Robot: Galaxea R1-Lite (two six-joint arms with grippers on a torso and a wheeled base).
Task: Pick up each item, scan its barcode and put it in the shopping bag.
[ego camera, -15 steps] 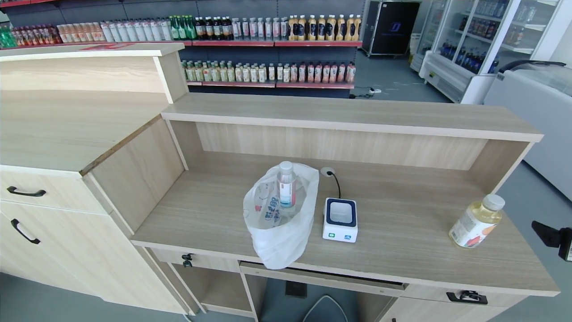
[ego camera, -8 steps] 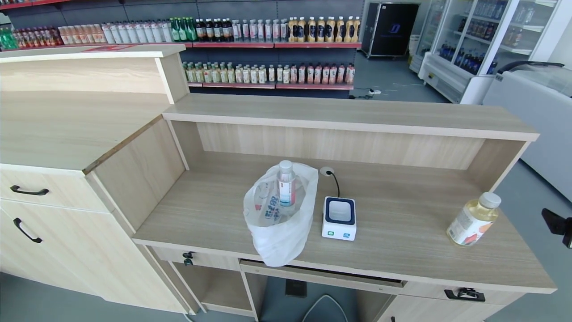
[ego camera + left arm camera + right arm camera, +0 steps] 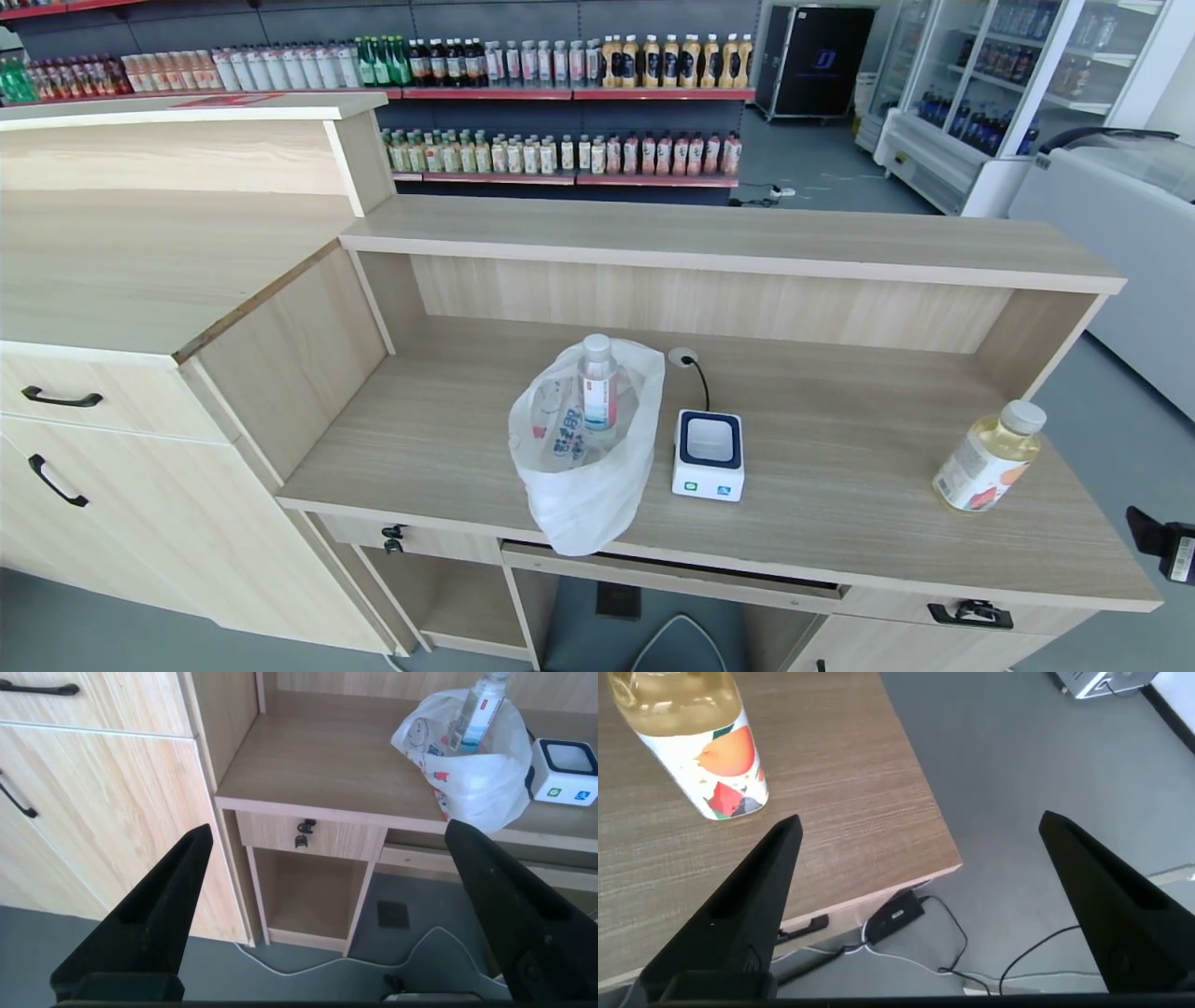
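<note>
Right gripper [image 3: 920, 821], jaws wide, is hanging at four o'clock of the bottle [image 3: 990, 457]; best closing squarely mid-body, ready for turning toward the scanner [image 3: 709, 455].

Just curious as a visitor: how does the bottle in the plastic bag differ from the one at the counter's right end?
The bagged bottle looks clear; the counter bottle holds pale yellow liquid. The bagged bottle stands inside the white shopping bag beside the scanner; the counter bottle stands bare on the counter. The bagged bottle looks slimmer than the counter bottle. Both are upright with pale caps.
</note>
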